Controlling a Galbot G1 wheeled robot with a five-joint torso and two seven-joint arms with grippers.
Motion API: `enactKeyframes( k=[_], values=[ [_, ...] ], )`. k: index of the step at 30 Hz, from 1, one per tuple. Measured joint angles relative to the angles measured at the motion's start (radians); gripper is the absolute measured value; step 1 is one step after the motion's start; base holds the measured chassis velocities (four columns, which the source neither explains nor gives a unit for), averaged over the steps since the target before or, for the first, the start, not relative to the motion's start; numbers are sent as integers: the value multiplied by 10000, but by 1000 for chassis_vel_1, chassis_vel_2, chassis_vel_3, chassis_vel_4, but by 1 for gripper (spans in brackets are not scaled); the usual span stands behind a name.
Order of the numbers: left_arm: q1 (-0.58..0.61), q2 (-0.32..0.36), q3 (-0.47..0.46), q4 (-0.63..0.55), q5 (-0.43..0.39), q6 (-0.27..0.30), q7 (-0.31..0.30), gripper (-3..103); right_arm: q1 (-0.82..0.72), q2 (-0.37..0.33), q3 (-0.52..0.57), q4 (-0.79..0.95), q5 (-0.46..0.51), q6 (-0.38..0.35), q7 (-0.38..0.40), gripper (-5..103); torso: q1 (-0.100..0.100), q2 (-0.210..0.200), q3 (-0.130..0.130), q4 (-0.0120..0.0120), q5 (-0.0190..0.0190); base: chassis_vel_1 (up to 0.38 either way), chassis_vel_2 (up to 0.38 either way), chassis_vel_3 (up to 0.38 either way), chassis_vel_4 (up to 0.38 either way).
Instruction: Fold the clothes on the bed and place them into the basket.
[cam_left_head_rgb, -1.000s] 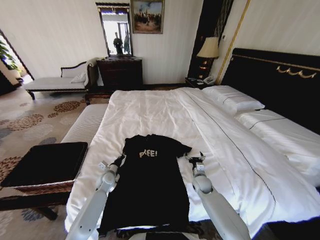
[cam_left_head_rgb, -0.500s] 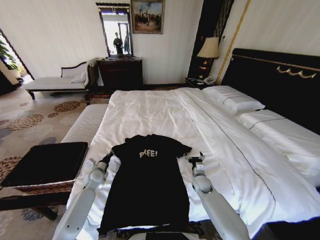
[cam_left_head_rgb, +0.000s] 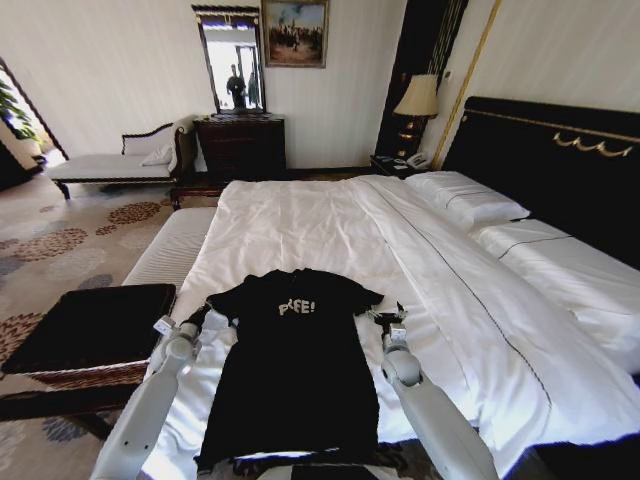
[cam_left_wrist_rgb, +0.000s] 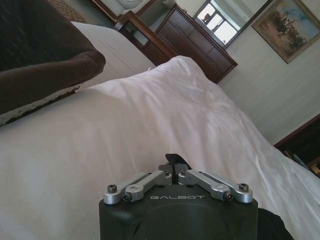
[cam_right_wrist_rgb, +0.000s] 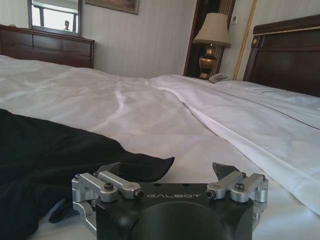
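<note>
1. Two grippers sit low on the bed (cam_left_head_rgb: 300, 215), flanking the black T-shirt (cam_left_head_rgb: 295, 370), which lies flat near the foot edge, chest lettering up.
2. Left gripper (cam_left_wrist_rgb: 175, 171) is pinched closed at the left sleeve tip; can't tell if cloth is actually caught. Risk: sleeve slips out w/ a thin pinch, fold goes crooked.
3. Right gripper (cam_right_wrist_rgb: 167, 172) is spread wide beside the right sleeve, not touching it; arm stretched fwd.
4. Basket (cam_left_head_rgb: 90, 335) stands left of bed, beyond the left arm.
</note>
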Motion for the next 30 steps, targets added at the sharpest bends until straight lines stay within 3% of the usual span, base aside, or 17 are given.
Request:
enactKeyframes(
  k=[28,30],
  values=[
    [508,-294,-488,-99,25,-65,-89,-2,185,89,-26,-72,672,-148,167,100,0,0,0,0,1,0,0,0,0],
    [510,-302,-478,-165,49,-41,-146,2,233,93,-18,-97,854,-163,202,100,0,0,0,0,1,0,0,0,0]
  ],
)
